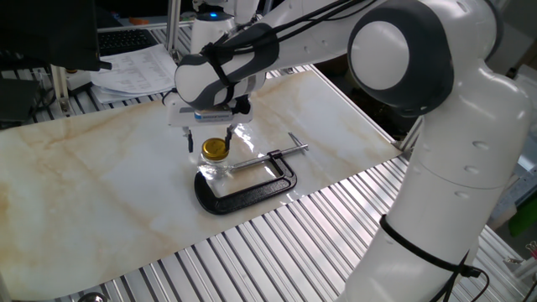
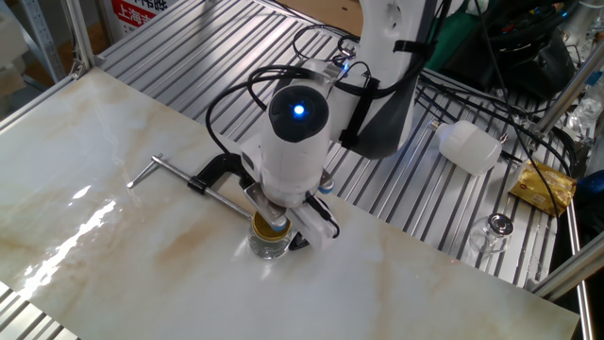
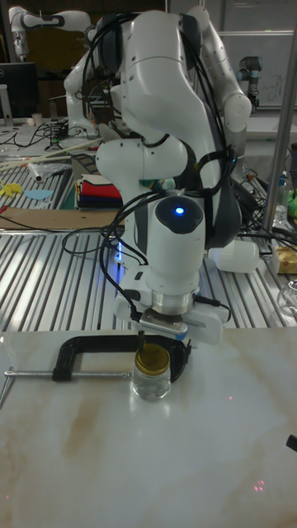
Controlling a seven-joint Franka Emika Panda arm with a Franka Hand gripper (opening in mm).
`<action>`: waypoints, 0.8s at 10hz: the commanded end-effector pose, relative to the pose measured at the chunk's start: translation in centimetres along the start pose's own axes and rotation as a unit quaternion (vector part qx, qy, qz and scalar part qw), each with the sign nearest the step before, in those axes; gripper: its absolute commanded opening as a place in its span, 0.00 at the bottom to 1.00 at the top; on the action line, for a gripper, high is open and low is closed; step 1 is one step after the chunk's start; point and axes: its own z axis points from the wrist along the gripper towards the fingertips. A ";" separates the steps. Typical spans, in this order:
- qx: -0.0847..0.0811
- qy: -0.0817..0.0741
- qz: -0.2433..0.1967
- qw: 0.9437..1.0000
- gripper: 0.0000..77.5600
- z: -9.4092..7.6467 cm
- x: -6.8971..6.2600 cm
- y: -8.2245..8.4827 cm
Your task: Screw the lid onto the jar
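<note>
The jar (image 1: 215, 170) is small, clear glass, standing upright on the marble table beside the black C-clamp (image 1: 245, 183). The yellow lid (image 1: 215, 149) sits on its mouth. My gripper (image 1: 209, 138) hangs straight above them, open, one finger (image 1: 190, 141) to the lid's left and the other at its right edge, with a small gap on the left only. The tall fixed view shows the jar (image 3: 153, 383), the lid (image 3: 152, 358) and the gripper (image 3: 162, 343) just over the lid. In the other fixed view the wrist hides only part of the lid (image 2: 267, 225).
The clamp's silver screw (image 1: 273, 154) ends at the jar's side. Slatted metal framing (image 1: 277, 243) borders the marble slab. Off the slab lie a white plastic bottle (image 2: 469, 144), a small glass (image 2: 497, 227), a yellow packet (image 2: 545, 186) and papers (image 1: 134, 67).
</note>
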 end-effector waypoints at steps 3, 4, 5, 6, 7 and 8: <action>-0.002 0.002 -0.003 1.000 1.00 0.3 -0.3 -0.3; -0.002 0.002 -0.003 1.000 1.00 0.3 -0.3 -0.3; -0.002 0.001 -0.003 1.000 1.00 0.3 -0.3 -0.3; -0.002 0.001 -0.002 1.000 1.00 0.4 -0.3 -0.3; -0.002 0.001 -0.001 1.000 1.00 0.4 -0.3 -0.3; -0.002 0.001 -0.001 1.000 1.00 0.5 -0.3 -0.4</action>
